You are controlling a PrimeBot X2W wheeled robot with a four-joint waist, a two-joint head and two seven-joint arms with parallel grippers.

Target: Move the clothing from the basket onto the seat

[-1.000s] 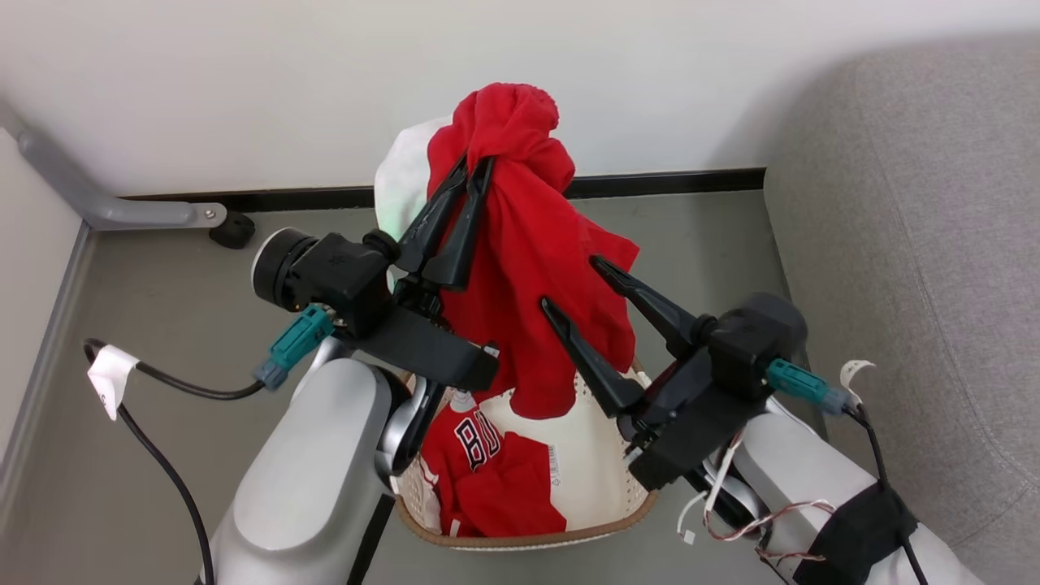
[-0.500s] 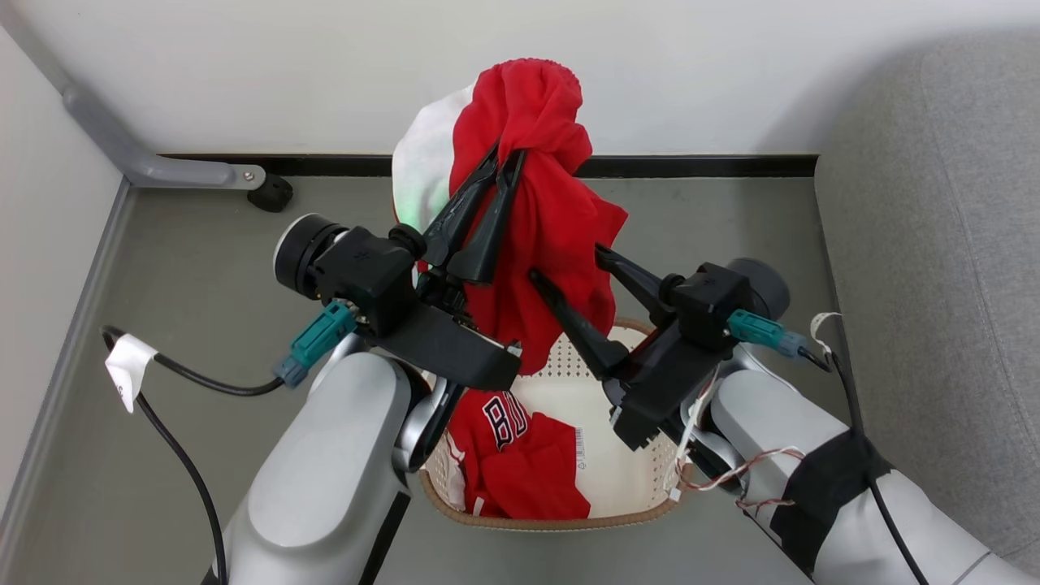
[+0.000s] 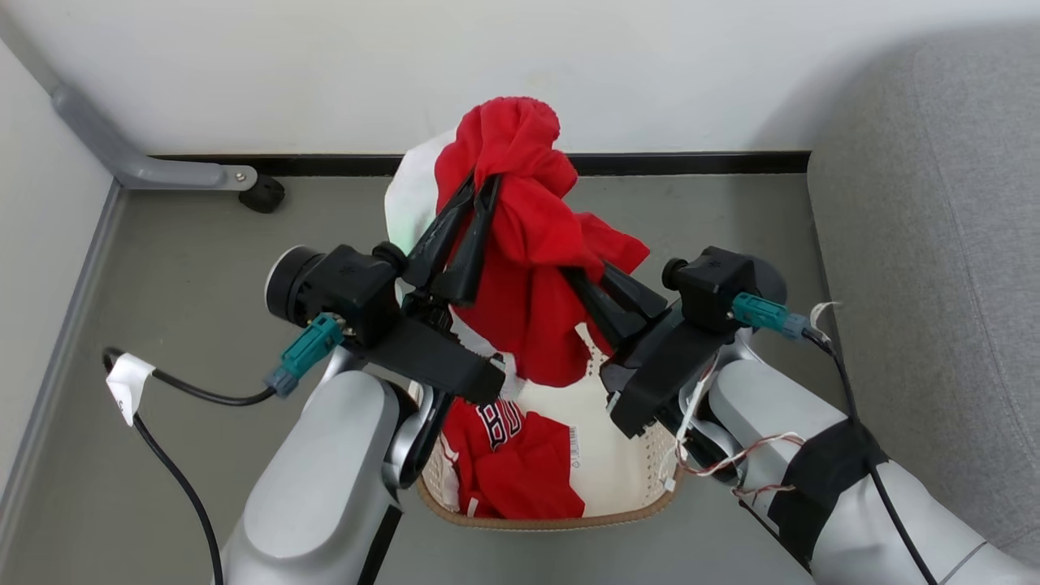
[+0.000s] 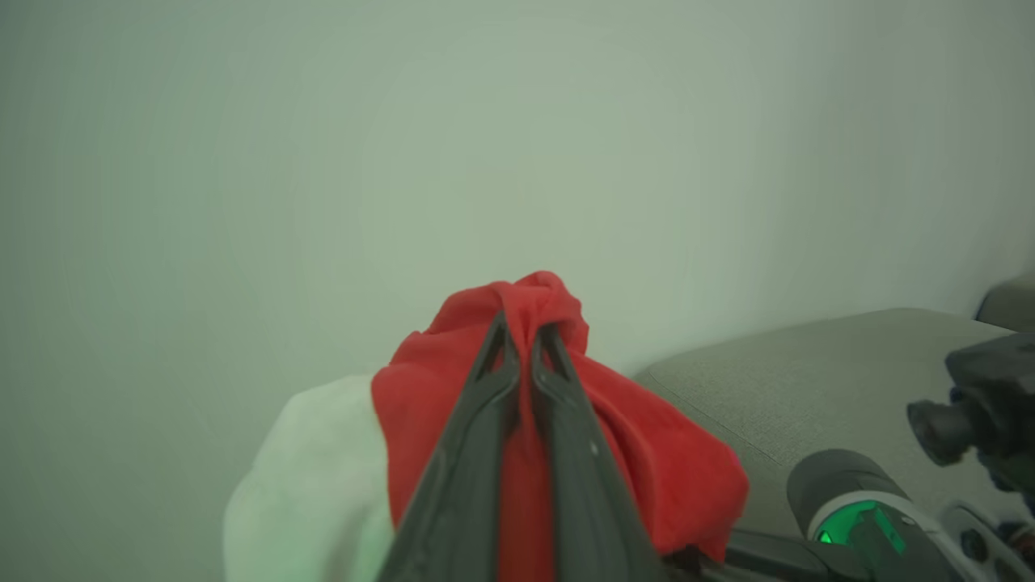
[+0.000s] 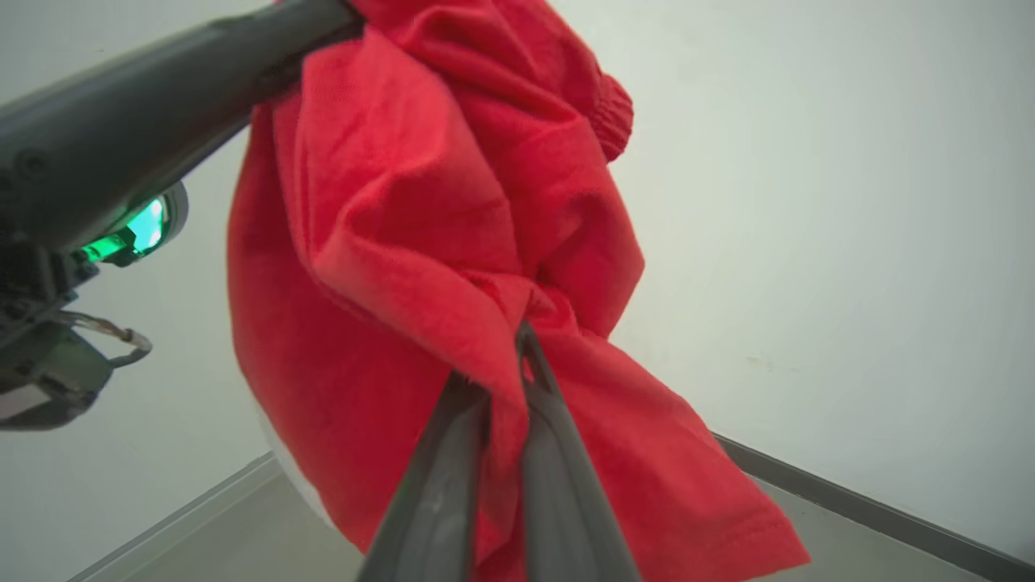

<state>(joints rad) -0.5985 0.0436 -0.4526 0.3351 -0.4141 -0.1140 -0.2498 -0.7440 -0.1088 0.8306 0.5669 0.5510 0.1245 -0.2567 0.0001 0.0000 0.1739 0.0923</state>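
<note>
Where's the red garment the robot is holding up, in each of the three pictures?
Head view: upper centre, the red garment, above the basket.
Left wrist view: lower centre, clamped by the left gripper.
Right wrist view: centre, hanging in folds.
Shared landmark: the white wall behind it.

The head view looks steeply down from above onto the floor, the basket and the edge of the seat. The left wrist view sits close behind the left tool, facing the wall (seat at lower right). The right wrist view, equally close, looks up along the right tool toward the wall. All three share the lifted red garment.
</note>
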